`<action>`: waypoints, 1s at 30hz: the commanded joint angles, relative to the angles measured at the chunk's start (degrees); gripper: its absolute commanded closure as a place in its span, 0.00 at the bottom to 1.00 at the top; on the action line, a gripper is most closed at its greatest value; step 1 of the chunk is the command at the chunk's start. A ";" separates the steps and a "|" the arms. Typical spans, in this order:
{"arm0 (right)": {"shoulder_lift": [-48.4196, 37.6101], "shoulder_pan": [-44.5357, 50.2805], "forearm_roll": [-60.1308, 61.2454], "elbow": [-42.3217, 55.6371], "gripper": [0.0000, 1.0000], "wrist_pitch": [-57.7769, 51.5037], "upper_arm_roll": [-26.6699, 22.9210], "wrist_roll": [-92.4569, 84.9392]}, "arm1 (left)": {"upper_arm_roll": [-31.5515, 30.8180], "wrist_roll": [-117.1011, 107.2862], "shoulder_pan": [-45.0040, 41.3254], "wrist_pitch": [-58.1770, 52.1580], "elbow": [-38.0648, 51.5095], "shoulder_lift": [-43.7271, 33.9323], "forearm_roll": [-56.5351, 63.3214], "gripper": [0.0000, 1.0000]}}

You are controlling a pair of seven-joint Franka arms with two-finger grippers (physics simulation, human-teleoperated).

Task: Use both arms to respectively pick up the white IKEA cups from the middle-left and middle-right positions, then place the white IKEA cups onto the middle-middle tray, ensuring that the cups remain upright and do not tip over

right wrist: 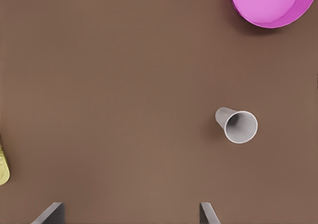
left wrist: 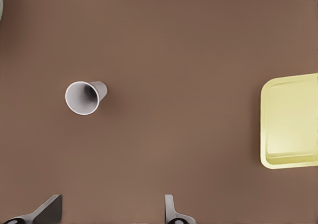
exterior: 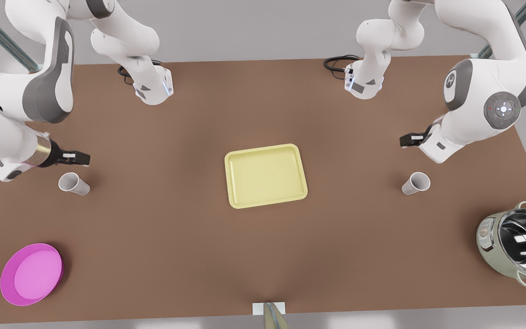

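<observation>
Front view: brown table (exterior: 162, 228) with pale yellow tray (exterior: 265, 176) at centre, bare; one white cup (exterior: 74, 183) upright at the front view's left beside the right gripper (exterior: 76, 158), the other white cup (exterior: 415, 183) upright at the front view's right below the left gripper (exterior: 407, 140); magenta plate (exterior: 31, 274) and steel pot (exterior: 516, 249) sit at the near corners. Left wrist view: left gripper fingers (left wrist: 49, 210) spread wide and empty, cup (left wrist: 85, 97) standing apart from them, tray edge (left wrist: 290, 120) well off to one side. Right wrist view: right gripper fingers (right wrist: 52, 213) likewise apart and empty, cup (right wrist: 237, 124) clear of them on the table, plate (right wrist: 271, 4) beyond it.
</observation>
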 commanded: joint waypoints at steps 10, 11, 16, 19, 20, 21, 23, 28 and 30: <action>12.93 -18.23 -0.60 -0.41 0.00 12.70 -0.54 -20.59 | 11.70 24.29 10.27 31.36 -3.58 18.58 -6.94 0.00; 15.30 -20.26 -0.42 -0.68 0.00 13.49 -0.54 -20.86 | 11.88 25.70 11.76 34.70 -8.60 18.41 -6.85 0.00; 9.59 -25.97 2.31 -18.78 0.00 31.15 -0.36 -30.52 | 11.88 25.79 11.59 40.42 -16.59 18.59 -7.29 0.00; 11.26 -25.71 2.22 -18.79 0.00 34.67 -0.36 -32.72 | 11.80 25.79 11.41 43.76 -20.47 18.59 -7.38 0.00; 11.35 -25.71 2.31 -19.75 0.00 36.52 -0.36 -32.72 | 11.80 25.79 11.41 43.84 -21.08 18.68 -7.55 0.00; 11.17 -25.71 2.31 -22.12 0.00 40.29 -0.36 -32.72 | 11.80 25.79 11.06 44.64 -21.70 19.64 -9.84 0.00; 12.49 -26.06 2.04 -23.35 0.00 43.55 -0.36 -32.81 | 11.80 25.79 11.15 44.64 -21.78 20.26 -10.19 0.00; 12.05 -28.96 2.13 -28.45 0.00 45.84 -0.36 -34.30 | 11.62 25.44 10.18 44.02 -21.78 21.31 -14.23 0.63; 12.05 -29.58 2.31 -29.68 0.00 45.84 -0.36 -34.31 | 11.62 25.43 9.92 43.84 -21.78 21.31 -16.52 0.67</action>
